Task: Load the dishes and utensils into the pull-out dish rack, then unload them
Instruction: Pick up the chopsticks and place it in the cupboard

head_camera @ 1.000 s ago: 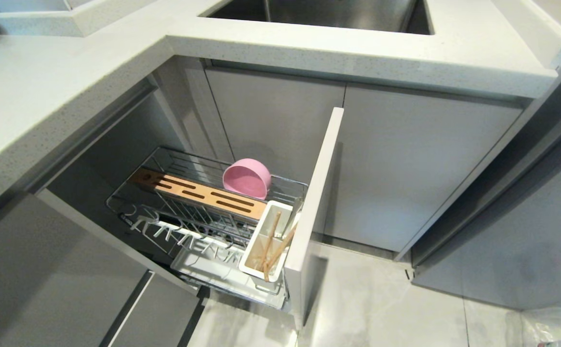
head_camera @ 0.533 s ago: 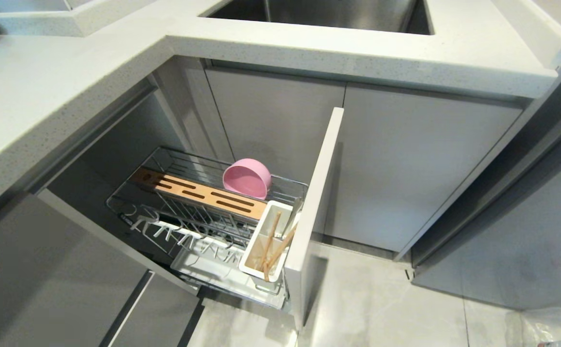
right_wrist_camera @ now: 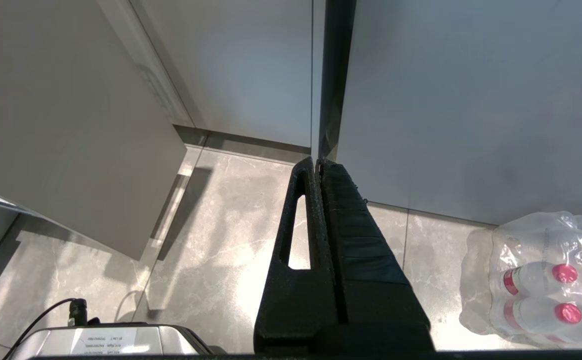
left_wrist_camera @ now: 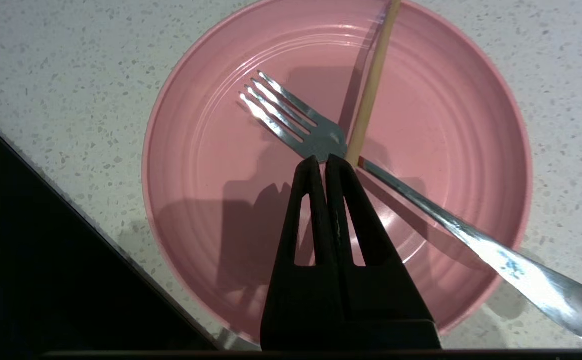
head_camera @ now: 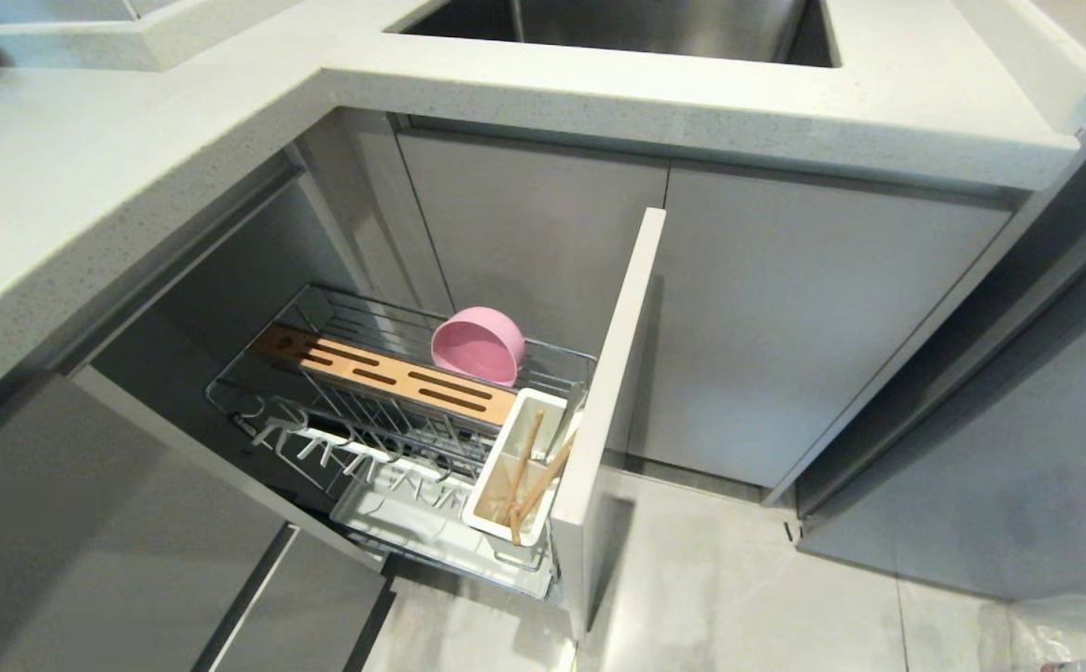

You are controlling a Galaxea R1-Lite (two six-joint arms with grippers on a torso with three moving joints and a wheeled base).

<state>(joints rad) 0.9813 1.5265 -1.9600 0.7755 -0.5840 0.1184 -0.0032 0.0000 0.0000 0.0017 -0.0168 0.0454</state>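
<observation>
- In the head view nothing had changed over the last second: the pull-out dish rack (head_camera: 356,322) stood open at lower centre, with the bowl (head_camera: 478,345) on its side behind the wooden strip and the chopsticks (head_camera: 529,476) in the caddy (head_camera: 492,485).
- In the left wrist view, the left gripper (left_wrist_camera: 326,161) hung over the plate (left_wrist_camera: 211,150) on the counter, its fingers pressed together with nothing seen between them.
- The fork (left_wrist_camera: 291,125) and a single chopstick (left_wrist_camera: 373,80) lay crossed on the plate, just beside the fingertips.
- So loading seemed only partly done; plate and fork were not yet in the rack.
- The right gripper (right_wrist_camera: 317,162) was closed and empty, pointing at the floor.
</observation>
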